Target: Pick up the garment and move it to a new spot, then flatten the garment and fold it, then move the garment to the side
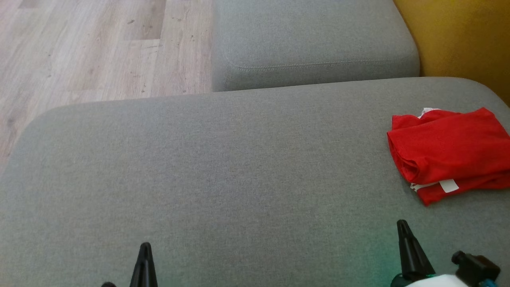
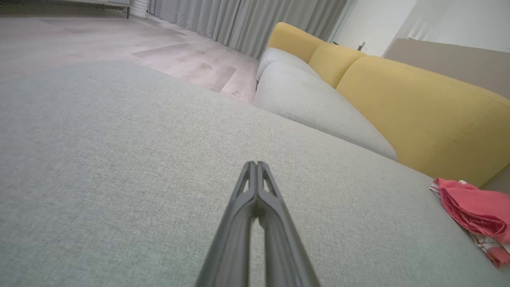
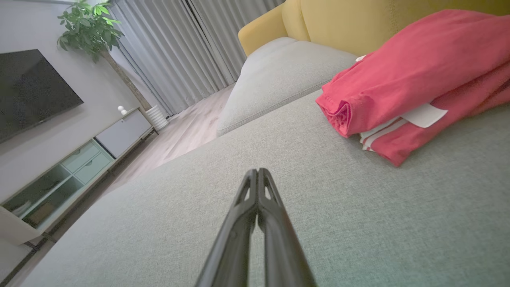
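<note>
The garment [image 1: 448,149] is red with white trim and a white label, and it lies folded at the right side of the grey cushion [image 1: 223,179]. The same garment [image 3: 406,83] shows at the upper right of the right wrist view, and as a red bundle [image 2: 474,211] at the right edge of the left wrist view. My right gripper [image 1: 401,224] is shut and holds nothing, below and left of the garment. Far to the left, near the bottom edge, my left gripper [image 1: 145,245] is shut and holds nothing. The closed tips of each gripper [image 2: 257,163] [image 3: 257,170] hover above bare fabric.
A second grey cushion [image 1: 310,40] lies beyond the first, with a yellow backrest [image 1: 458,36] at the right. Wooden floor [image 1: 91,48] lies past the cushion's far left edge. In the right wrist view a TV [image 3: 28,87], a low cabinet [image 3: 71,167] and a plant [image 3: 89,28] stand by the wall.
</note>
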`<state>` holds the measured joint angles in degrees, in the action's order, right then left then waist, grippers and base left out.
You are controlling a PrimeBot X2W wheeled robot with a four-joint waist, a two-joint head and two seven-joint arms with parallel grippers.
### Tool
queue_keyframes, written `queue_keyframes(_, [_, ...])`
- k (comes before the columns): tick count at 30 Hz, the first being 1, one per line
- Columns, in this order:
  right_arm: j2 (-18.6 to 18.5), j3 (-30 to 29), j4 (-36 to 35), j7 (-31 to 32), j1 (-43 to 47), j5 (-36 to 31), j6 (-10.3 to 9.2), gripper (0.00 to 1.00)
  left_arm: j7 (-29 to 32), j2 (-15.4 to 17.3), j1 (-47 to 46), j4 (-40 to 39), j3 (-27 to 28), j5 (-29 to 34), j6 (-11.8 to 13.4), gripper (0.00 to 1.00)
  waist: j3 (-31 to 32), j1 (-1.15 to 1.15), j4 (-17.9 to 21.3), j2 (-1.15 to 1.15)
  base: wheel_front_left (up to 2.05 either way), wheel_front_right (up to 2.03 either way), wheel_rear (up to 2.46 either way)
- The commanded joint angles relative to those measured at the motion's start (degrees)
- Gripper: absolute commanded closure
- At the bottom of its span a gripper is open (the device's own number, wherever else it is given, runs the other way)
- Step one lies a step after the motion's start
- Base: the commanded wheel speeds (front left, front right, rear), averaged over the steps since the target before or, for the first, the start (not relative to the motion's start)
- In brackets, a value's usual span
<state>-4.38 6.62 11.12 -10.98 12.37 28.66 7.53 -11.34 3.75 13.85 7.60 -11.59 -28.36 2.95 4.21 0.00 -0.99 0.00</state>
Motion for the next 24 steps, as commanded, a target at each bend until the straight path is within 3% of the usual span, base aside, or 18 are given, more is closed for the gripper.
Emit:
queue_keyframes(1, [-0.61, -0.39, -1.54, 0.45, -2.99, 2.31, -0.01, 1.0, 0.4, 0.59, -3.12, -1.27, 1.24, -2.18, -0.49, 1.0, -0.09, 0.0, 0.02, 0.0, 0.0, 0.0, 0.0])
queue_keyframes(24, [-0.74, -2.48, -0.58, 3.68, -6.51, 17.13, -0.02, 1.0, 3.6, 0.98, -6.94, 0.37, 4.13, -17.22, -2.79, 1.0, -1.09, 0.0, 0.24, 0.0, 0.0, 0.0, 0.0])
